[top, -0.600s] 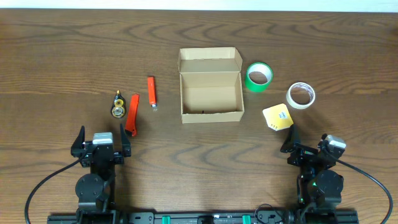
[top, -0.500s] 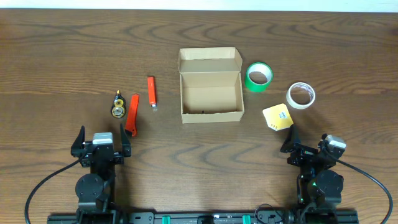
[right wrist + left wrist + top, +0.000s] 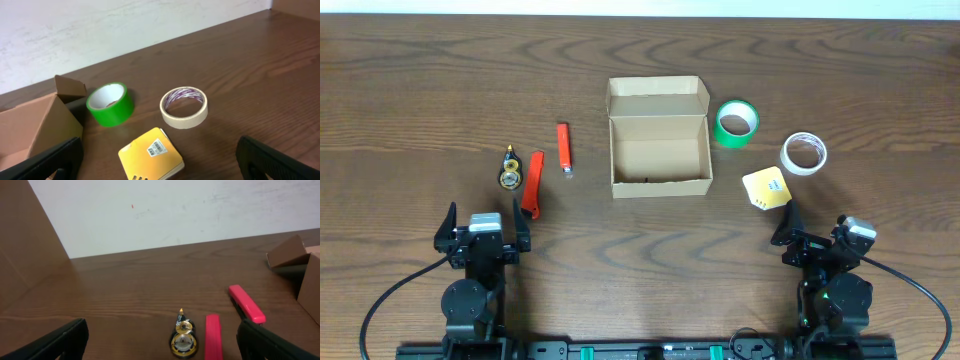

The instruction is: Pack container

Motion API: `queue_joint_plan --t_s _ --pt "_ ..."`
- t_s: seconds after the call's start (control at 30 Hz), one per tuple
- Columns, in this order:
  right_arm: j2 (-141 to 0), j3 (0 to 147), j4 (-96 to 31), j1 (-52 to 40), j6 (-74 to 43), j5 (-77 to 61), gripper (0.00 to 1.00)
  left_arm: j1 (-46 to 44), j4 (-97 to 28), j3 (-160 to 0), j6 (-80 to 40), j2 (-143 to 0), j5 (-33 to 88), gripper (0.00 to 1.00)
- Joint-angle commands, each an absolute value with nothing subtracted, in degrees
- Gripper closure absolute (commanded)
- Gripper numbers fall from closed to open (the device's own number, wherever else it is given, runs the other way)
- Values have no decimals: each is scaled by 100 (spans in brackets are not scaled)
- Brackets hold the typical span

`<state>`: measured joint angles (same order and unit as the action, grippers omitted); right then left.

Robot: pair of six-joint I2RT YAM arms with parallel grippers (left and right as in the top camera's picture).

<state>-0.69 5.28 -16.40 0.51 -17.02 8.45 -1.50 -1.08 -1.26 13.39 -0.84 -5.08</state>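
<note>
- Box [image 3: 659, 150] of plain tan cardboard, rectangular and matte, sits mid-table with its hinged flap lid folded back on the far side, and I can see straight down into it
- The table [image 3: 420, 90] under it is dark brown wood with a bold, wavy grain
- Left of the box I see a slim orange-red stick [image 3: 563, 146] with a small metal tip at its near end
- Further left lies a smooth red bar [image 3: 532, 184], long and narrow, and just beside it a little round black-and-yellow dispenser [image 3: 508, 168] with a pointed nose
- Right of the box, close to its far corner, is a glossy green tape roll [image 3: 736, 122]
- A cream tape roll [image 3: 803, 153] with a papery look lies flat, further right
- A square yellow block [image 3: 766, 188] with rounded corners and a white barcode label rests near the box's near right corner
- My left gripper [image 3: 484, 224] hangs at the near edge with its black fingers spread wide, nothing between them, just short of the red bar
- My right gripper [image 3: 813, 230] is spread wide too, empty, close to the yellow block
</note>
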Motion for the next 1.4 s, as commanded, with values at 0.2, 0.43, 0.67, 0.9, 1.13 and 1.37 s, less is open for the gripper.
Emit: queue_joint_plan --t_s 0.2,0.43,0.67,0.9,1.13,1.37 --pt "-34 506 -1625 -3 -1776 858 1 -115 -379 -27 1374 -25 -593 5" --pt "-34 506 -1623 -3 -1776 858 1 -115 -379 -27 1374 -25 -593 5" --pt "-32 506 -1625 -3 -1776 860 1 -115 -379 -27 1374 -25 -593 5" --pt "-34 506 -1623 -3 -1776 858 1 -115 -379 -27 1374 -25 -593 5" --pt "-34 506 -1625 -3 -1776 858 1 -115 -379 -27 1374 -25 -593 5" --pt "-34 506 -1627 -3 -1780 661 1 -115 -379 -27 1374 -25 -593 4"
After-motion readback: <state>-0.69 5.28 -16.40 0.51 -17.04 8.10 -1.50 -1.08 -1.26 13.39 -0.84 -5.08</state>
